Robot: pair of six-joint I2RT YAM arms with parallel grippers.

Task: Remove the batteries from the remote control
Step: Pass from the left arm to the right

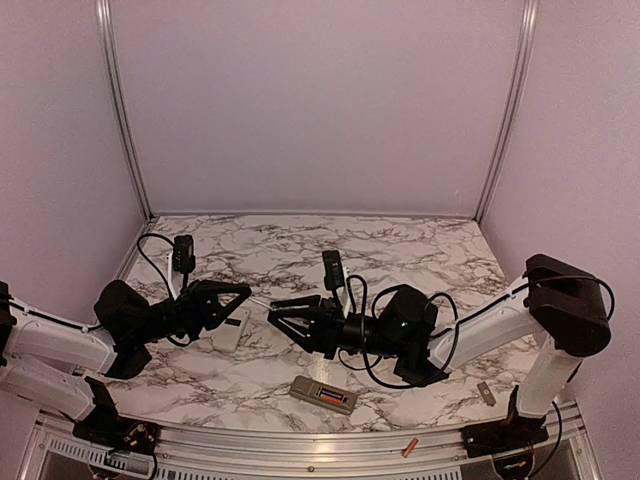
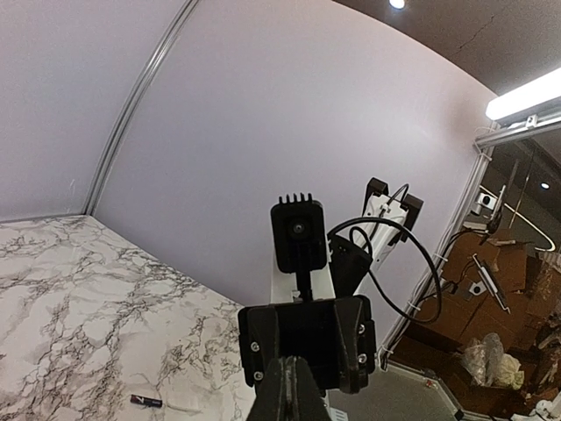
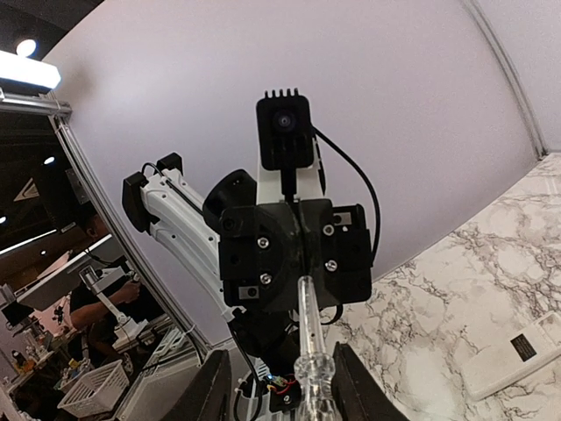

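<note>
Top external: remote [image 1: 304, 387] lengthwise left-right

The left gripper [image 1: 247, 293] and right gripper [image 1: 275, 312] meet tip to tip over the middle of the table [image 1: 400, 245]. A clear-handled tool [image 3: 307, 338] bridges them, so the arms bar your way from front to back. A flat white piece [image 1: 232, 330] lies under the left fingers and the remote control [image 1: 323, 396] lies just in front. Behind the arms, the marble runs free to the back wall.
</note>
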